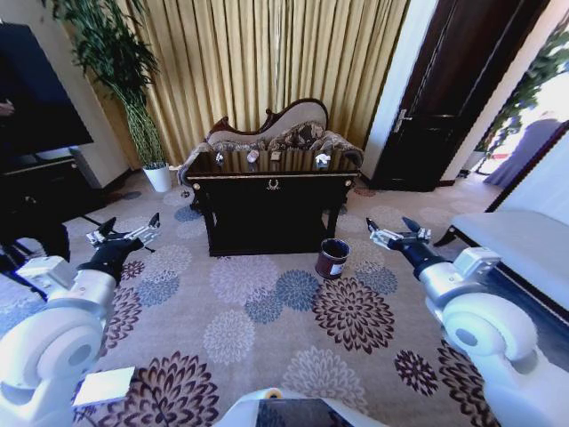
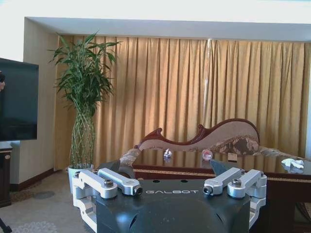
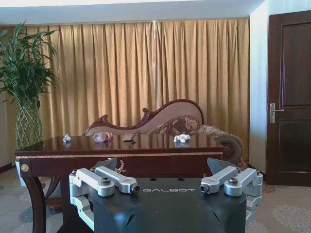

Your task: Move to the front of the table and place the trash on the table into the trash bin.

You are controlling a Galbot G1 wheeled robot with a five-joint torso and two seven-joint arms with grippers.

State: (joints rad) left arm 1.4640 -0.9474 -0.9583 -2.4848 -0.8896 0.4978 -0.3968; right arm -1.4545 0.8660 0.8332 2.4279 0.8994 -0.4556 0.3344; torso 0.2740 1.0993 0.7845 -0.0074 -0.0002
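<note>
the robot faces the dark glossy table (image 1: 272,182) from a little way back on the flowered carpet (image 1: 267,311), with a chaise (image 1: 284,124) and gold curtains (image 1: 267,53) behind it. the table's long axis runs side to side across the robot's front, its gold emblem turned toward the robot.

on the tabletop lies the trash, spread in a loose row along that same axis: a small white scrap (image 3: 66,138) toward the robot's left, then the clear bottle (image 3: 102,137) lying on its side with its length roughly front to back across the table, then a small flat packet (image 3: 129,141), and a larger white crumpled scrap (image 3: 182,138) toward the right end. which way the bottle's cap points i cannot tell.

the trash bin (image 1: 332,258) stands upright on the carpet just in front of the table's right half, mouth up.

the left gripper (image 1: 124,233) hangs in the air low on the left, fingers spread apart, holding nothing. the right gripper (image 1: 397,231) hangs likewise on the right, near the bin but apart from it, fingers also spread and bare. both point toward the table.
</note>
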